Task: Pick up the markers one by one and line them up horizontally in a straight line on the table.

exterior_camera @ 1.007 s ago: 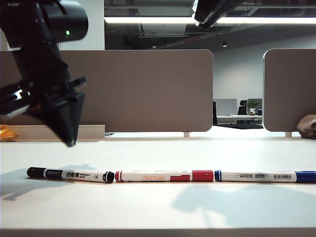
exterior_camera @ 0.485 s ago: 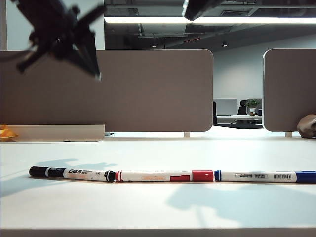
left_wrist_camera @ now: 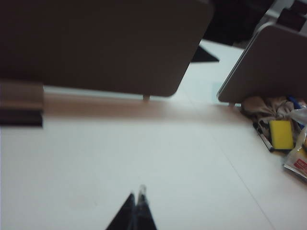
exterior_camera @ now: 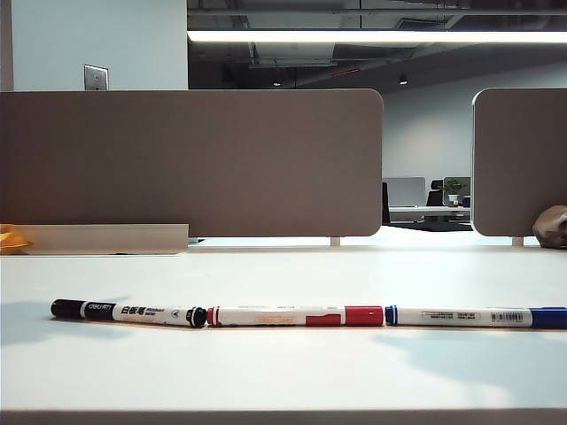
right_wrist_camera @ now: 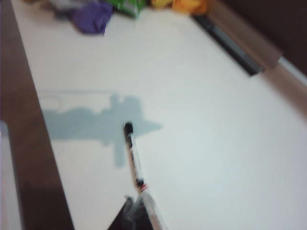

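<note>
Three markers lie end to end in a row on the white table [exterior_camera: 283, 372]: the black-capped one [exterior_camera: 128, 312] on the left and slightly slanted, the red one [exterior_camera: 292, 315] in the middle, the blue one [exterior_camera: 474, 316] on the right. Neither arm shows in the exterior view. In the left wrist view my left gripper [left_wrist_camera: 137, 195] is shut with nothing in it, high above bare table. My right gripper [right_wrist_camera: 134, 200] is also shut and holds nothing. Below it the black marker [right_wrist_camera: 133, 153] lies on the table, and the red marker's end [right_wrist_camera: 154, 211] passes behind the fingers.
Grey-brown divider panels [exterior_camera: 190, 159] stand along the table's far edge. A yellow item [left_wrist_camera: 281, 134] and other clutter lie by the right panel. A purple object [right_wrist_camera: 91, 17] and an orange one [right_wrist_camera: 189, 5] lie at the table's left end.
The left arm rose from the upper left and left the exterior view; the dark right arm at the top edge is gone too. Their shadows on the table faded. The markers stay in their row.
</note>
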